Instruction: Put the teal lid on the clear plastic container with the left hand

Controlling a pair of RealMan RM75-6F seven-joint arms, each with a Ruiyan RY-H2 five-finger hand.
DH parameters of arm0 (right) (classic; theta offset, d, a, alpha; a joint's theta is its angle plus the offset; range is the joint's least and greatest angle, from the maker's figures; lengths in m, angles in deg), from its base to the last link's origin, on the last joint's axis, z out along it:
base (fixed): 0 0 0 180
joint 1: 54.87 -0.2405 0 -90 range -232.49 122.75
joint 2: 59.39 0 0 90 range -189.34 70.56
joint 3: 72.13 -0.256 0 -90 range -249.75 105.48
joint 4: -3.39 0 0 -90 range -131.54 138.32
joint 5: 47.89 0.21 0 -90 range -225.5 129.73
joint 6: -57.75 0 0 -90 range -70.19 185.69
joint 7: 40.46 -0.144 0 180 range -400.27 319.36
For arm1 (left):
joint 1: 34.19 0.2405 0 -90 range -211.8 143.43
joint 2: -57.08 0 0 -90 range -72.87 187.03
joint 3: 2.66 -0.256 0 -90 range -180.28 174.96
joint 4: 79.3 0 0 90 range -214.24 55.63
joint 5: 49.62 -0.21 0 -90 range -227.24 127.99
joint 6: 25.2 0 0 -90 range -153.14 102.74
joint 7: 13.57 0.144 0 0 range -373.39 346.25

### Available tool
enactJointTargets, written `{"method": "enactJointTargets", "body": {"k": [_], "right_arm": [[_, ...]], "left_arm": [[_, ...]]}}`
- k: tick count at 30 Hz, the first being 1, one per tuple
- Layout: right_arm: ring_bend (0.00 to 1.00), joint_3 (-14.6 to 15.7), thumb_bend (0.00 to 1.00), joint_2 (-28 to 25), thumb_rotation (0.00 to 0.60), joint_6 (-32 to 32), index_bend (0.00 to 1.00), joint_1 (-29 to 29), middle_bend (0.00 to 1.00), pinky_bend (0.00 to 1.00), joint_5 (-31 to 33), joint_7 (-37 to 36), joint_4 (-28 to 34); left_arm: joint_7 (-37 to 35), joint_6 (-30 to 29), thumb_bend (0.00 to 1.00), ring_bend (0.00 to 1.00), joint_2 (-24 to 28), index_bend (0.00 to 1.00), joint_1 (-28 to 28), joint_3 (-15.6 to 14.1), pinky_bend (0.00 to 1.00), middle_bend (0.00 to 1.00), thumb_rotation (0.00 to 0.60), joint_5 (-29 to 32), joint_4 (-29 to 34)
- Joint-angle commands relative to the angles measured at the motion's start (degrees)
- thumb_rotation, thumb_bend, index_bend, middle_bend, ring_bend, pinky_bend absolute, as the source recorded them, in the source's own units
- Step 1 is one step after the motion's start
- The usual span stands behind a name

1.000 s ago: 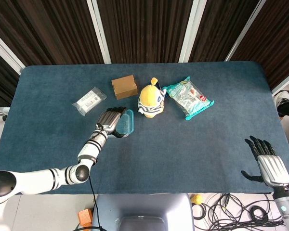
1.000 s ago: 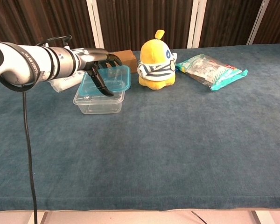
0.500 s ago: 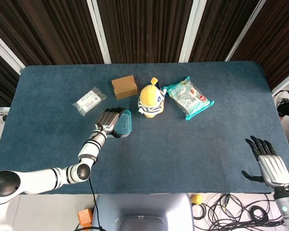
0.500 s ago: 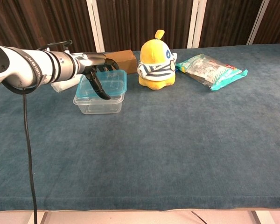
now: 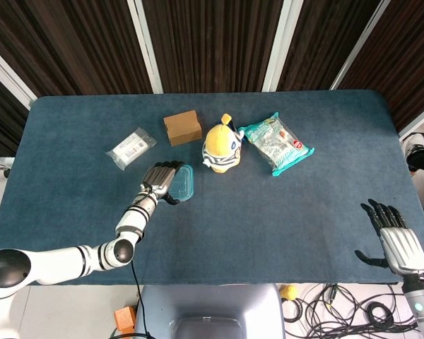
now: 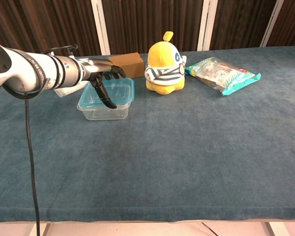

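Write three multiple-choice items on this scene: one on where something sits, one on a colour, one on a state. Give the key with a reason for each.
1. Where is the brown cardboard box relative to the yellow plush toy?
A. Beside it, further toward the robot's left
B. On top of it
C. At the table's near edge by the right hand

2. What colour is the lid on the clear plastic container?
A. Red
B. Teal
C. White

3. What is the right hand doing?
A. Gripping the snack bag
B. Pressing on the lid
C. Holding nothing, with fingers apart

Key: 1 A, the head view shows the box just left of the toy. 2 B, the chest view shows a teal lid lying on the container under the left hand. 3 C, the right hand hangs off the table's near right corner, away from the snack bag.
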Motion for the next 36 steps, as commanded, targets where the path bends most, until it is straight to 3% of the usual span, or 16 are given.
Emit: {"method": "enactJointTargets", "body": {"k": [1, 12, 22, 36], "right_arm": [[0.0, -0.02, 0.13, -0.06, 0.6, 0.04, 0.0, 0.03, 0.0, 0.01, 0.05, -0.05, 0.05], [0.0, 0.01, 0.13, -0.34, 0.6, 0.4, 0.0, 0.23, 0.0, 0.01, -0.18, -0.71, 0.05], [0.0, 0.03, 0.13, -0.42, 0.6, 0.46, 0.0, 0.28, 0.0, 0.01, -0.25, -0.8, 0.1], [0.0, -0.05, 0.13, -0.45, 0.6, 0.55, 0.0, 0.34, 0.0, 0.01, -0.11, -0.77, 0.16]], "left_arm": [[-0.28, -0.07, 0.24, 0.39, -0.13, 0.18, -0.01, 0.12, 0.26, 0.48, 0.6, -0.12, -0.02], [0.06, -1.12, 0.24, 0.32, -1.15, 0.15, 0.03, -0.35, 0.21, 0.42, 0.6, -1.54, -1.83], [1.81, -0.21, 0.23, 0.16, -0.57, 0.08, -0.64, -0.99, 0.14, 0.26, 0.6, 0.77, -1.28], [2.08, 0.37, 0.22, 0.12, -0.08, 0.04, -0.64, -1.36, 0.11, 0.23, 0.6, 1.62, -1.11]]}}
